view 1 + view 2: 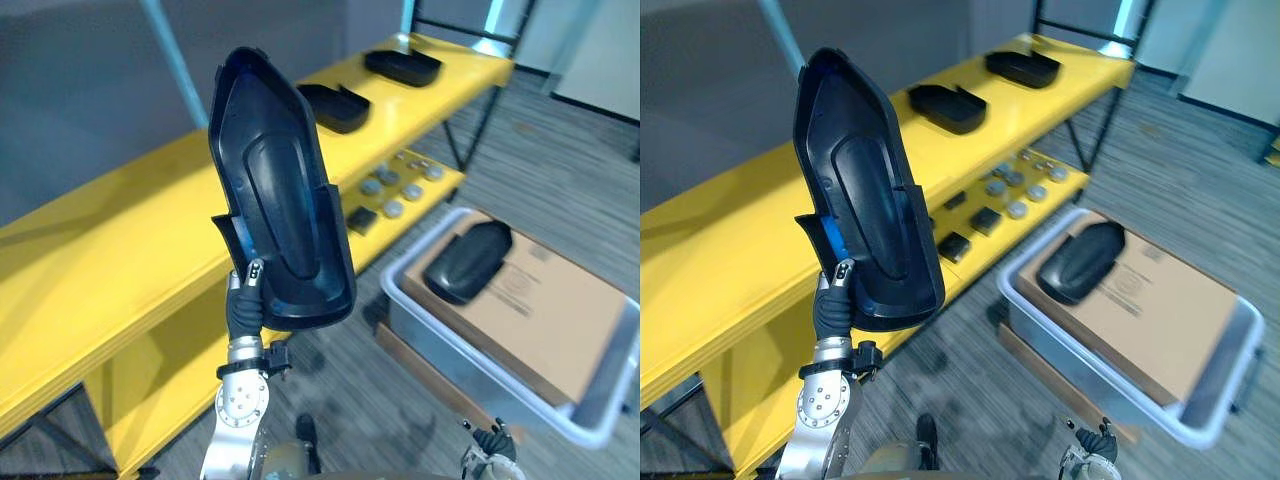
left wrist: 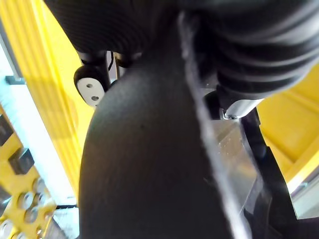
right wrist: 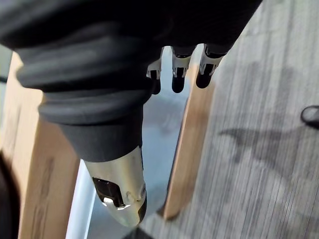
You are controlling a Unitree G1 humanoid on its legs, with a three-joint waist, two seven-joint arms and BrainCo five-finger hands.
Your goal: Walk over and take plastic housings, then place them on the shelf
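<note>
Nearest: plastic housing (image 1: pixel 280 190) is standing upright, long axis near vertical, hollow side facing the camera. The left hand (image 1: pixel 250 288) is clasping its lower edge. The yellow shelf (image 1: pixel 110 250) is lying directly behind it. The right hand (image 3: pixel 179 74) is hanging low, fingers slack.

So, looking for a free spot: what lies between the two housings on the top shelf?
Only bare yellow shelf between the nearer housing and the farther housing, seen in both eye views.
</note>
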